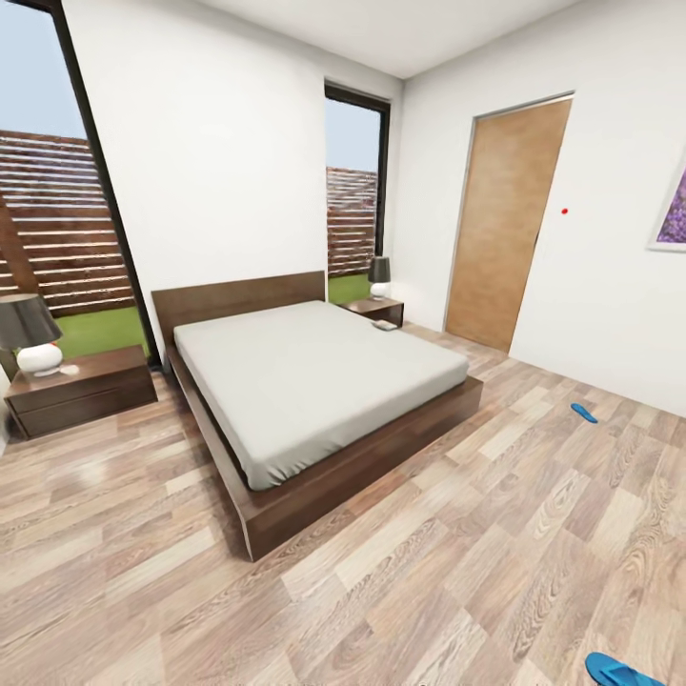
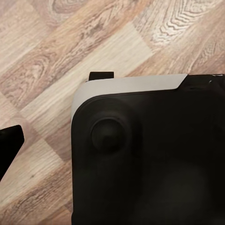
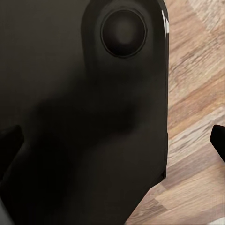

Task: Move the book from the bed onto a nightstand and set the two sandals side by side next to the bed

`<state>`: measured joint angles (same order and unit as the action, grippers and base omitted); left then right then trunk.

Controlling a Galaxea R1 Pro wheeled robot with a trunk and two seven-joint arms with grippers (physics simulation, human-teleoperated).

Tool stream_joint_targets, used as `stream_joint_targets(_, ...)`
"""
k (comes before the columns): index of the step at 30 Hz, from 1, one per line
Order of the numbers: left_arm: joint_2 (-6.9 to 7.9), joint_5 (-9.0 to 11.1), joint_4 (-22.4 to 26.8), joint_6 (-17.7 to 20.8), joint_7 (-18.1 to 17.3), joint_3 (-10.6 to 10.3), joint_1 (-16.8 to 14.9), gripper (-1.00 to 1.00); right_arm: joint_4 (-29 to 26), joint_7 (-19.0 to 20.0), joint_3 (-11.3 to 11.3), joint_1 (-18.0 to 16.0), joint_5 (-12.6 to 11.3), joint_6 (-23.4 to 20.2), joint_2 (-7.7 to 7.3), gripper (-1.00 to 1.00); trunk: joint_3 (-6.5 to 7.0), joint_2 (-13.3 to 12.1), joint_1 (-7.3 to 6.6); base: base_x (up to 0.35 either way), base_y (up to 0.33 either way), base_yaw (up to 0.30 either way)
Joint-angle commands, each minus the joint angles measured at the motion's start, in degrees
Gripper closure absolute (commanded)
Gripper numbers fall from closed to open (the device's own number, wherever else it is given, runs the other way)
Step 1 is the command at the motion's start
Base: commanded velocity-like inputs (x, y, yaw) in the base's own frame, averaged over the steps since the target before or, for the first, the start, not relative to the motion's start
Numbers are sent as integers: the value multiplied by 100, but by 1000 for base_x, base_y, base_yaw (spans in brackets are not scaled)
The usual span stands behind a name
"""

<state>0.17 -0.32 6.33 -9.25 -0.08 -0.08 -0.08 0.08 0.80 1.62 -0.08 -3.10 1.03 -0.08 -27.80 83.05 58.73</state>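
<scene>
The bed [image 1: 314, 381] with its pale cover stands in the middle of the bedroom in the head view. On the mattress's far right corner lies the book [image 1: 384, 325], small and flat, too small to read. A nightstand [image 1: 81, 386] stands left of the bed and a second nightstand [image 1: 376, 308] at its far right. One blue sandal [image 1: 583, 412] lies on the floor right of the bed. The other sandal [image 1: 619, 672] is cut by the picture's lower edge. My left gripper [image 2: 112, 145] and right gripper [image 3: 112, 140] hang open and empty over the robot's black base.
Each nightstand carries a lamp, the left lamp [image 1: 33, 333] and the right lamp [image 1: 380, 276]. A tan door [image 1: 505, 224] is in the right wall, with a framed picture [image 1: 672, 210] beside it. Tall windows [image 1: 57, 191] flank the headboard. Plank floor [image 1: 429, 572] spreads before the bed.
</scene>
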Motion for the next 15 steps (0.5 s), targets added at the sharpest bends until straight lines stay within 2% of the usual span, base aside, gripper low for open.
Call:
stream_joint_targets(1, 1, -3, 0, -15, 1, -1, -1, -100, 1, 8, 14, -1, -33, 11, 0, -100, -12, 2, 0, 0, 0, 0)
stream_joint_targets(15, -14, -3, 0, -15, 0, -1, -1, -100, 1, 8, 8, -1, -25, 18, -9, -100, -114, 2, 0, 0, 0, 0)
